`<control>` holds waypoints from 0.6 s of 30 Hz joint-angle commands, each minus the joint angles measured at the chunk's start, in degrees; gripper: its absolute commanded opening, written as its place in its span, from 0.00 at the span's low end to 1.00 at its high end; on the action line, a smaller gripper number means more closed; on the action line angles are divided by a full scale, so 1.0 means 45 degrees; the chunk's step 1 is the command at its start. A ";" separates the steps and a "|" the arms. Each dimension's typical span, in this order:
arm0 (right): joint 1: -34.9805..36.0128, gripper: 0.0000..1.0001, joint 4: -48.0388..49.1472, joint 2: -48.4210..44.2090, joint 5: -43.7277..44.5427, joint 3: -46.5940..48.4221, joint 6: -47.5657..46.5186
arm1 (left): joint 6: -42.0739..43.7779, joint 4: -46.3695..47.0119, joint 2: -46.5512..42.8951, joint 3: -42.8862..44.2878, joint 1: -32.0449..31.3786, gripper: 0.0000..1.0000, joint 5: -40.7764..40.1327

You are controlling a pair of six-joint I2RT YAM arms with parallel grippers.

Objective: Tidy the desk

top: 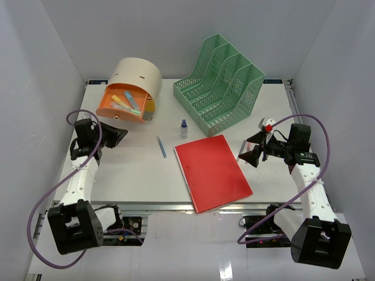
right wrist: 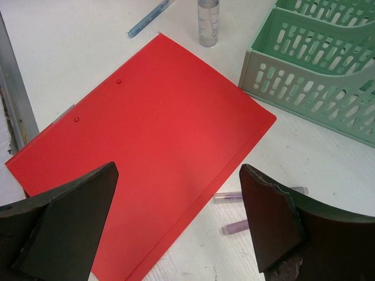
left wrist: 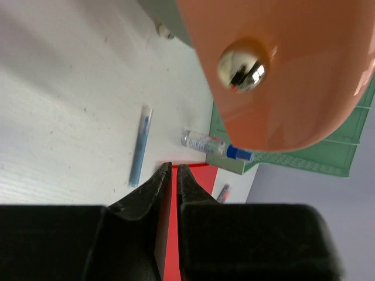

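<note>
The white desk [top: 135, 172] holds a red folder [top: 212, 171] near its front middle, a blue pen [top: 162, 146], a small clear bottle with a blue cap [top: 184, 128], and two purple pens [right wrist: 258, 195] beside the folder's right edge. A beige round drawer box [top: 137, 77] has its orange drawer [top: 120, 105] open with several items inside. My left gripper [top: 119, 135] is shut and empty, just in front of the drawer's silver knob [left wrist: 241, 65]. My right gripper [top: 255, 147] is open and empty above the purple pens and the folder's edge [right wrist: 193, 205].
A green mesh file rack [top: 221, 85] stands at the back right, also in the right wrist view [right wrist: 319, 70]. A metal rail [top: 193, 206] runs along the desk's front edge. White walls close in the left, back and right sides.
</note>
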 commanded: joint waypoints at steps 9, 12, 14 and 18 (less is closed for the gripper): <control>-0.0083 0.91 -0.0027 0.0090 -0.0074 0.0025 -0.0130 | 0.1188 -0.0080 0.1956 0.2931 0.0011 0.15 -0.2627; -0.0083 0.91 -0.0047 0.0054 -0.0063 0.0025 -0.0141 | 0.1359 -0.0073 0.2604 0.3525 0.0010 0.16 -0.2458; -0.0071 0.91 -0.0039 0.0040 -0.0043 0.0025 -0.0153 | 0.1514 -0.0081 0.2942 0.3836 0.0011 0.17 -0.2286; -0.0083 0.91 -0.0045 0.0053 -0.0022 0.0025 -0.0161 | 0.1634 -0.0012 0.3540 0.4514 0.0011 0.25 -0.1806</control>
